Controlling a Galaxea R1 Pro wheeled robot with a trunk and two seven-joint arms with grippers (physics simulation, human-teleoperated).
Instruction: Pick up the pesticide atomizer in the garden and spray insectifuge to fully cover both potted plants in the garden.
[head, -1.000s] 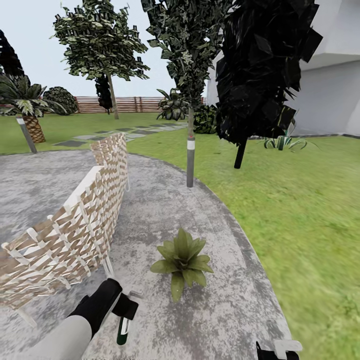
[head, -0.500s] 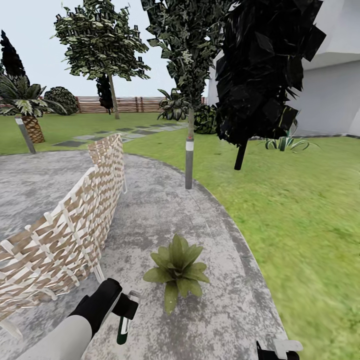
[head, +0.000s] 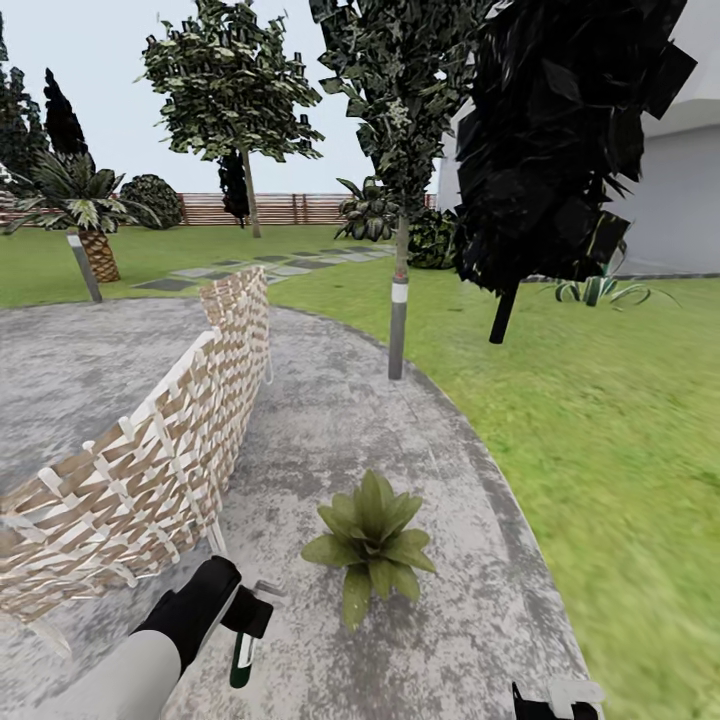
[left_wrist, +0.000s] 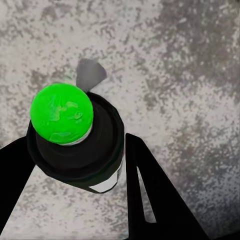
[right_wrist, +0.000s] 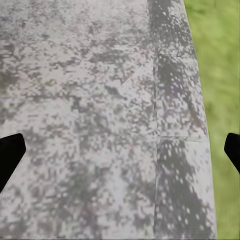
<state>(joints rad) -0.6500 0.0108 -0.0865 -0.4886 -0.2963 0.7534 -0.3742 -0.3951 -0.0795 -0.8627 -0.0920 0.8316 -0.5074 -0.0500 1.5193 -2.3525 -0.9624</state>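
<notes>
My left gripper hangs low over the patio, shut on the pesticide atomizer, whose dark green body points down. In the left wrist view the atomizer shows its bright green spot and black collar between the two black fingers. One potted plant, a low rosette of broad pointed leaves, stands on the grey paving just right of and beyond that gripper; its leaves hide the pot. My right gripper sits at the lower edge, and in the right wrist view it is open over bare paving.
A woven wicker screen curves along the left of the mottled patio. A thin tree trunk stands at the patio's edge behind the plant. Lawn stretches to the right, with a slat fence far back.
The whole head view has shifted, with the scene sliding slightly right, so the camera has moved. The left gripper still holds the atomizer in the same pose.
</notes>
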